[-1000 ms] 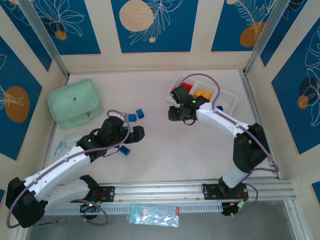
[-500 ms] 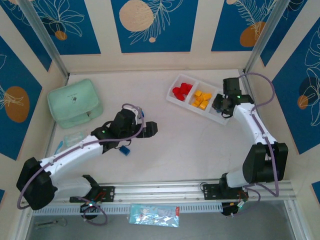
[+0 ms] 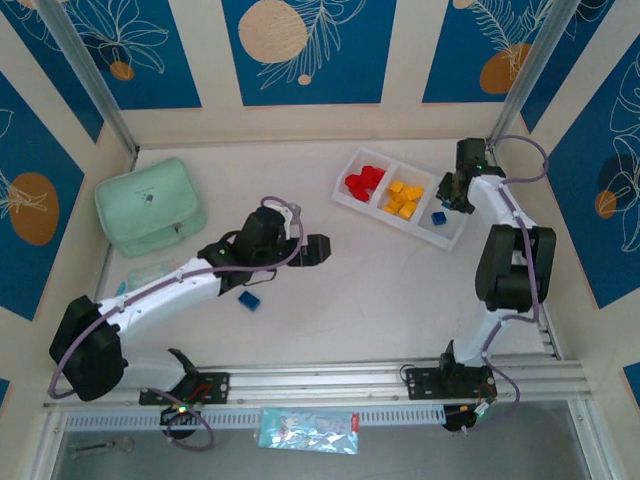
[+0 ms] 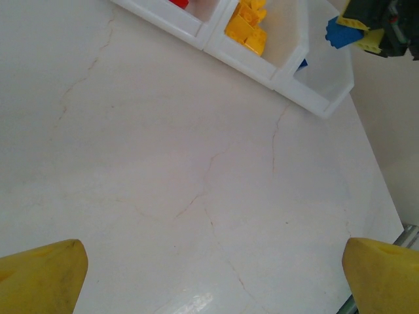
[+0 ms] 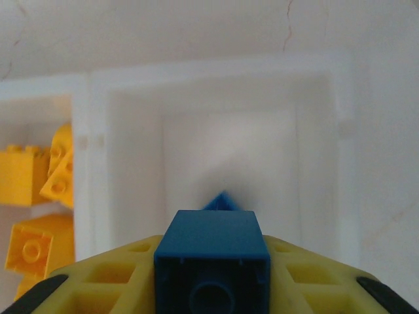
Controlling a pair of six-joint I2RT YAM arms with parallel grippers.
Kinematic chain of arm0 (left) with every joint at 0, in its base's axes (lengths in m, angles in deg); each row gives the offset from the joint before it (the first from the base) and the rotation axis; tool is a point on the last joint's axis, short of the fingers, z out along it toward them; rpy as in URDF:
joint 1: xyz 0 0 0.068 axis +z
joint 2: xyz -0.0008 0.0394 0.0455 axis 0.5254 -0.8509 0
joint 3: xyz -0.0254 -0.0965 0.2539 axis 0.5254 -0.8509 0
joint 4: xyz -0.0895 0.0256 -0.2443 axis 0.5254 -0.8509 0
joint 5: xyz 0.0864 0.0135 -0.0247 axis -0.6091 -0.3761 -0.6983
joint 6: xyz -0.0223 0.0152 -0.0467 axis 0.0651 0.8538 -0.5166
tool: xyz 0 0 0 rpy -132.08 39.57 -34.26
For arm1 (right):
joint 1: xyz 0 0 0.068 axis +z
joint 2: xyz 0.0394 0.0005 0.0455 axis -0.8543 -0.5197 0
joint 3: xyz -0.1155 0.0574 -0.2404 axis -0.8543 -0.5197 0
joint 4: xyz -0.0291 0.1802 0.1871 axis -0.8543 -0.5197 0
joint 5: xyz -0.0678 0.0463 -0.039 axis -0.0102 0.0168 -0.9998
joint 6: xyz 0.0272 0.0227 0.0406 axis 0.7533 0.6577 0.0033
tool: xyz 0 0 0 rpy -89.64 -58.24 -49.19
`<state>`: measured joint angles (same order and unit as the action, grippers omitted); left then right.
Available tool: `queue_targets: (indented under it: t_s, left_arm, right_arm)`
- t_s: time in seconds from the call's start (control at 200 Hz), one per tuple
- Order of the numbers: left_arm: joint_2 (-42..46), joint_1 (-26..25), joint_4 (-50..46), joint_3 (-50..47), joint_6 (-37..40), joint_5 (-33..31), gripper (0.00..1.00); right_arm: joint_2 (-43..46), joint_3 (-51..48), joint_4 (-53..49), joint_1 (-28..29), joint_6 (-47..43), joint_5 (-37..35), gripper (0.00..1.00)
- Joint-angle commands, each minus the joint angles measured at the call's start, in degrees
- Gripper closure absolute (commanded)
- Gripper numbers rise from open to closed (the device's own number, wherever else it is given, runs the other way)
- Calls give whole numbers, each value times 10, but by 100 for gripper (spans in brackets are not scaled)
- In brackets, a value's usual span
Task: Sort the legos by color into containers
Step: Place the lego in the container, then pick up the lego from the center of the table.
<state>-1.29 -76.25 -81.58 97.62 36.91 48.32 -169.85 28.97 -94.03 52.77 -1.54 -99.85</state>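
The white tray of containers lies at the back right, with red legos in its left compartment, yellow legos in the middle one and a blue lego in the right one. My right gripper hangs over that right compartment, shut on a blue lego; the point of another blue lego shows below it. My left gripper is open and empty over bare table, left of the tray. One blue lego lies beside the left arm.
A mint green zip case sits at the back left, with a clear plastic bag in front of it. Walls close the table on three sides. An aluminium rail runs along the near edge.
My right arm has swung from the tray's left end to its right compartment, carrying the blue lego. My left arm has stretched right toward the table's middle.
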Motion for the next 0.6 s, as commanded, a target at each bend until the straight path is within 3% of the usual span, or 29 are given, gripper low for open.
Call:
queue_targets:
  t_s: [0.0,0.26,0.595]
  left_arm:
    - [-4,-7,8,19,10,9,1]
    - [-1,-7,-1,27,21,-4,1]
    - [34,-4,-7,0,26,-28,1]
  right_arm:
    - [-23,26,-1,-9,1,-9,58]
    - [-10,34,-11,3,-3,-15,47]
    - [63,-14,-29,105,-17,-8,42]
